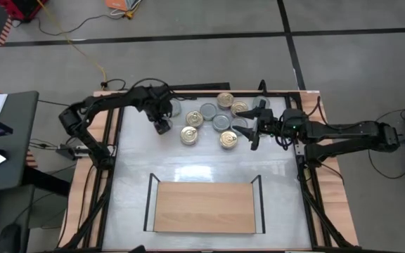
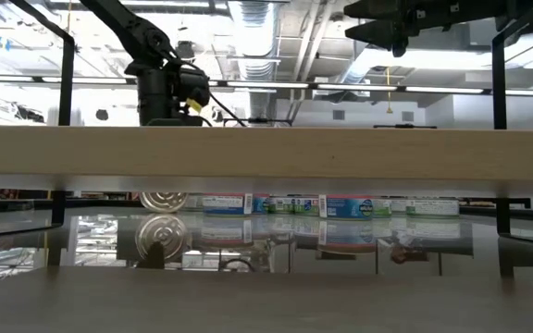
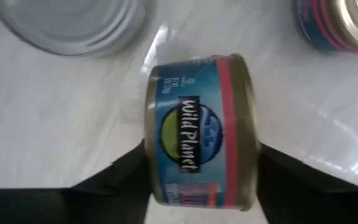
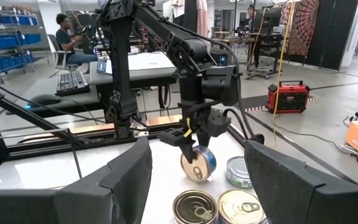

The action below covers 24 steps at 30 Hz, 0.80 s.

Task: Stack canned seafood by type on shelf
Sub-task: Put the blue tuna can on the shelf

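In the left wrist view a blue-labelled tin [image 3: 197, 130] stands on edge between my left gripper's [image 3: 201, 180] fingers. From above, that gripper [image 1: 162, 125] is at the left end of a cluster of gold-lidded [image 1: 189, 135] and silver-lidded tins [image 1: 221, 123] lying flat on the far half of the table. My right gripper [image 1: 247, 123] is open and hovers level at the cluster's right side, touching nothing. The wooden shelf [image 1: 202, 207] stands near the table's near edge, with no tins on it. My left gripper pinches the tin between its two fingers, one finger [image 3: 120, 177] on each flat end, coming from above and pointing down. The label band [image 3: 185, 93] faces up toward the wrist and a gold lid [image 4: 194, 168] faces the right arm. The tin's lower rim [image 2: 163, 209] is at or just above the tabletop; which, I cannot tell.
Black frame rails [image 1: 115, 140] run along the table's left and right sides. The shelf's thin black uprights [image 1: 148, 204] stand at both its ends. Bare white tabletop [image 1: 202, 165] lies between the tins and the shelf. A person sits at a desk [image 4: 67, 37] beyond the table.
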Motion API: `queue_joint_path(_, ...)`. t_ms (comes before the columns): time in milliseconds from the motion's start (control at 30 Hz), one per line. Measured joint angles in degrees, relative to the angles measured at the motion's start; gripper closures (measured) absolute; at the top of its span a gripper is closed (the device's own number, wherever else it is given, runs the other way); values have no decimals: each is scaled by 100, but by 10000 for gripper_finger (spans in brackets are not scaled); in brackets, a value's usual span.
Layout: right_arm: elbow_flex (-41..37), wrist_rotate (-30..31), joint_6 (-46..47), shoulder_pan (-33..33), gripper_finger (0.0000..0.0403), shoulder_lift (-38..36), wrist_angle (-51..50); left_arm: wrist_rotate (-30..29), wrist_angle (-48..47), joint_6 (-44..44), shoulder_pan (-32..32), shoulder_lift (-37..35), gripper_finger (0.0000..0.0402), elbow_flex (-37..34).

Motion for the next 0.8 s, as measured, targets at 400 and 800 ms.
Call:
queue_joint_path(400,0,0,0,0,121,0,39,1148,-1007,605,-436,0,218,1017)
queue_joint_path(800,-4,7,-45,136,121,-768,-689,2741,-1018,-26,-2151,0,218,1923)
